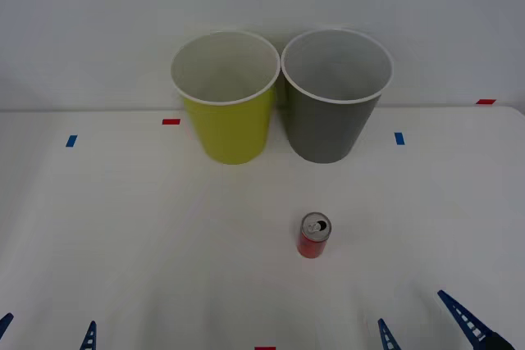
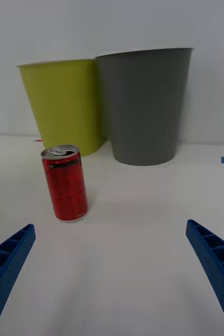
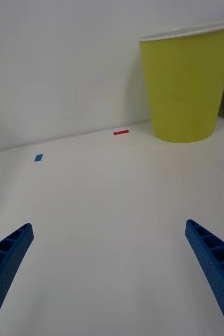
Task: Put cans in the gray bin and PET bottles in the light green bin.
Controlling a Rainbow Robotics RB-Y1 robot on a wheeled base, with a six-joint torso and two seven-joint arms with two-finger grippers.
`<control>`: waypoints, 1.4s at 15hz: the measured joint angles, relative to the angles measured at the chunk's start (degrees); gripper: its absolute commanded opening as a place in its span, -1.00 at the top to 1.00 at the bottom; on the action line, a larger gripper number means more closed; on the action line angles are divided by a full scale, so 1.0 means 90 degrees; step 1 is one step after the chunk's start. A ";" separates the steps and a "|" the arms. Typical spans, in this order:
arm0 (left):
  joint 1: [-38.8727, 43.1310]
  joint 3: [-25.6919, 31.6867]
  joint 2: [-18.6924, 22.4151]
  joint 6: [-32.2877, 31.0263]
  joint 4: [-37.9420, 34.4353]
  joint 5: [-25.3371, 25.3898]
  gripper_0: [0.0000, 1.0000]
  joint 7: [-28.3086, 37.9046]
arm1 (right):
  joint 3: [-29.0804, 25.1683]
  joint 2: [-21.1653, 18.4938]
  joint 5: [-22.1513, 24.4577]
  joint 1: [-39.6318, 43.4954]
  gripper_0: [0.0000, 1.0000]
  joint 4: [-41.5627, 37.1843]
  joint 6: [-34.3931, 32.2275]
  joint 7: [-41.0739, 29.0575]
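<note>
A lab test setup is suggested: a plain white table [image 1: 123,227] is marked with blue tape [image 1: 71,141] and red tape [image 1: 171,121], backed by a bare white wall [image 1: 82,22].

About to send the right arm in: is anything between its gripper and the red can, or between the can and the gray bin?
Nothing visible. The right gripper is open with bare table up to the can, and bare table from there to the gray bin. The light green bin stands beside that path.
</note>
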 measured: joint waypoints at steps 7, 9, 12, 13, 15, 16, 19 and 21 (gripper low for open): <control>0.0000 0.0000 0.0000 0.0000 0.0000 0.0000 -1.00 0.0000 | 0.0800 0.0080 -0.0122 -0.1455 -1.00 0.0616 0.0656 0.0237; 0.0000 0.0000 0.0000 0.0000 0.0000 0.0000 -1.00 0.0000 | 0.0829 0.0247 -0.0123 -0.1621 -1.00 0.0616 0.0869 0.0264; 0.0000 0.0000 0.0000 0.0000 0.0000 0.0000 -1.00 0.0000 | 0.0853 0.0523 -0.0120 -0.1864 -1.00 0.0616 0.1184 0.0347; 0.0000 0.0000 0.0000 0.0000 0.0000 0.0000 -1.00 0.0000 | 0.0863 0.0598 -0.0120 -0.1942 -1.00 0.0616 0.1277 0.0378; 0.0000 0.0000 0.0000 0.0000 0.0000 0.0000 -1.00 0.0000 | 0.0872 0.0728 -0.0113 -0.2047 -1.00 0.0616 0.1446 0.0441; 0.0000 0.0000 0.0000 0.0000 0.0000 0.0000 -1.00 0.0000 | 0.0873 0.0790 -0.0109 -0.2092 -1.00 0.0616 0.1499 0.0470; 0.0000 0.0000 0.0000 0.0000 0.0000 0.0000 -1.00 0.0000 | 0.0869 0.0990 -0.0104 -0.2222 -1.00 0.0616 0.1687 0.0541; 0.0000 0.0000 0.0000 0.0000 0.0000 0.0000 -1.00 0.0000 | 0.0871 0.1103 -0.0092 -0.2353 -1.00 0.0616 0.1878 0.0586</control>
